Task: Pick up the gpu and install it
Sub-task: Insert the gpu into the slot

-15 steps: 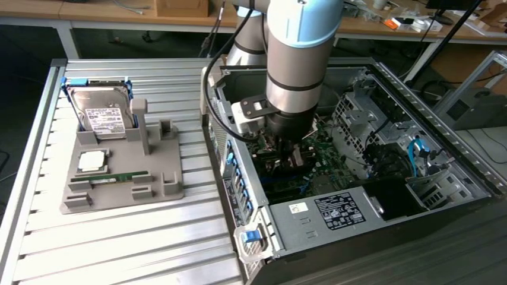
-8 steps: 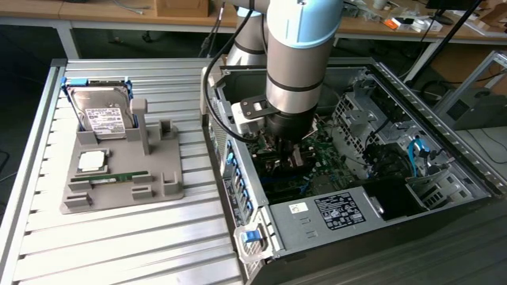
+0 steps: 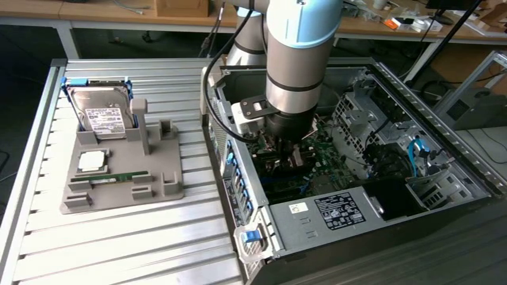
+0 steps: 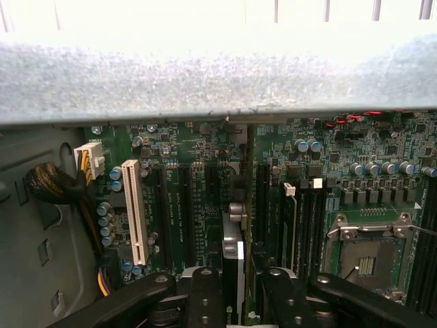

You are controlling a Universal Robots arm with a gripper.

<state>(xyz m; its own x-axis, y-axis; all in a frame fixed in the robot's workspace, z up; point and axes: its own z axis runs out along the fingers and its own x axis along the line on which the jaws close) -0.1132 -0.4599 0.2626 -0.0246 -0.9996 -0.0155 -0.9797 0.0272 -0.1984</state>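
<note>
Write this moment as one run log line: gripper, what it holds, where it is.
gripper: shut on gpu | place: inside the PC case, above the motherboard slots | gpu: edge-on, not seated

Even overhead room light falls on the slatted worktop (image 3: 119, 237) in the exterior view, with soft shadows and a darker interior in the open computer case (image 3: 443, 172). In the wrist view the background above the case wall (image 4: 218, 82) is blown out to white, that near wall is blurred, and the motherboard (image 4: 205, 178) beyond it is dim but sharp.
</note>
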